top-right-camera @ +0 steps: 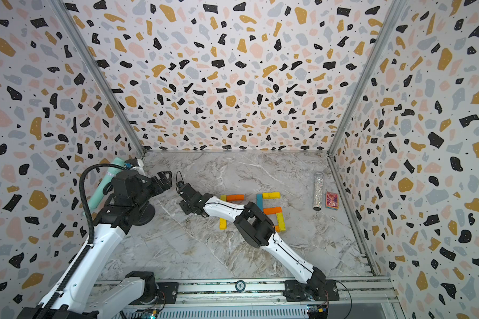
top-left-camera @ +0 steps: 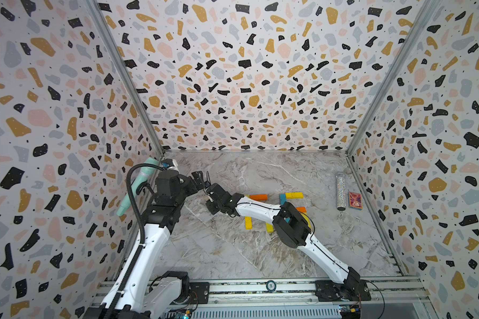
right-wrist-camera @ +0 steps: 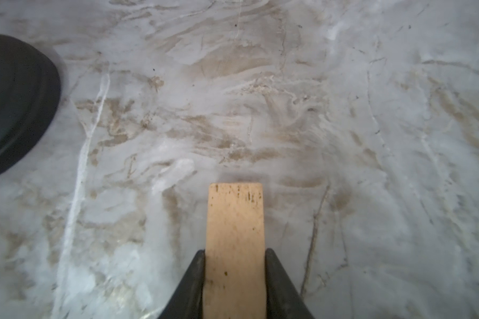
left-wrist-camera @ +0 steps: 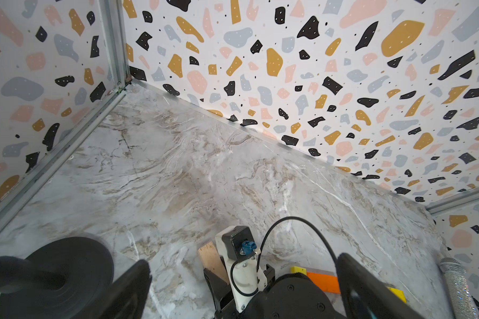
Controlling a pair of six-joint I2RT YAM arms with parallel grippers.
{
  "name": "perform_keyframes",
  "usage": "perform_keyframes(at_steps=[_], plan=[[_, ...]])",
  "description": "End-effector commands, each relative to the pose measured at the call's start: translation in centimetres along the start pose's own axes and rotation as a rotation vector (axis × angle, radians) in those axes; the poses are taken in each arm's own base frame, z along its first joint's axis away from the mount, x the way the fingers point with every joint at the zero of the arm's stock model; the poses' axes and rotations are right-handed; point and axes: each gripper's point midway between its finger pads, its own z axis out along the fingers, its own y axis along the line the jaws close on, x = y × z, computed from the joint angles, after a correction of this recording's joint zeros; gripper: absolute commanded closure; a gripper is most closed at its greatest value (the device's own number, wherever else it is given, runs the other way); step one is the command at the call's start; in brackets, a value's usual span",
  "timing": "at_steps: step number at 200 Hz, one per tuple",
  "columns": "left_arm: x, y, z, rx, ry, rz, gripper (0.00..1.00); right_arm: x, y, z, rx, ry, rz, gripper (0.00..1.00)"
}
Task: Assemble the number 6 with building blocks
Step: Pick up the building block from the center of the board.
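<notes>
Marble top (right-wrist-camera: 343,110), black disc (right-wrist-camera: 14,105) near plank (right-wrist-camera: 234,234)

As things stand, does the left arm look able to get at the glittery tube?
Probably not: the glittery tube lies by the right wall, and the right arm stretches across between.

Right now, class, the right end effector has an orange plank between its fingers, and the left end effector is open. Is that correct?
Not quite. The plank between the fingers of the right end effector is plain beige, not orange; the right wrist view shows it. The left end effector is open, as stated.
</notes>
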Motion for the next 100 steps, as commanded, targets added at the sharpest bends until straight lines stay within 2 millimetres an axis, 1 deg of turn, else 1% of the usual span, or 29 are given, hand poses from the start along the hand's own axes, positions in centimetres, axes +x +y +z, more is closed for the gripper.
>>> perform_keyframes(at_steps=[1,21,37,50,53,54,69,84,100], plan=[[-2.1,-1.8,-1.5,0.076,-0.032,0.005,0.01,3.5,0.8,-1.1,-0.053,0.114,-0.040,0.70],[-2.9,-2.3,-2.3,0.085,-0.031,0.017,0.01,2.7,1.4,-3.3,-0.079,0.085,-0.074,0.73],[-3.2,-2.7,-2.8,0.100,-0.036,0.016,0.01,2.1,1.6,-5.7,-0.098,0.057,-0.093,0.77],[-3.0,-3.1,-3.1,0.128,-0.034,0.008,0.00,1.3,2.1,-8.4,-0.130,0.016,-0.106,0.77],[-2.9,-3.2,-3.1,0.136,-0.031,0.007,0.01,1.5,2.2,-8.8,-0.138,0.013,-0.108,0.77],[-2.9,-3.3,-3.1,0.139,-0.029,0.007,0.01,1.2,2.3,-9.2,-0.142,0.004,-0.108,0.77],[-2.0,-4.1,-3.1,0.198,-0.003,0.021,0.01,0.4,2.8,-12.9,-0.193,-0.056,-0.121,0.77],[-0.6,-4.9,-2.8,0.269,0.030,0.025,0.01,1.2,3.2,-16.1,-0.242,-0.078,-0.148,0.78],[1.2,-5.1,-2.4,0.316,0.064,0.001,0.00,3.8,2.8,-18.7,-0.266,-0.064,-0.185,0.78]])
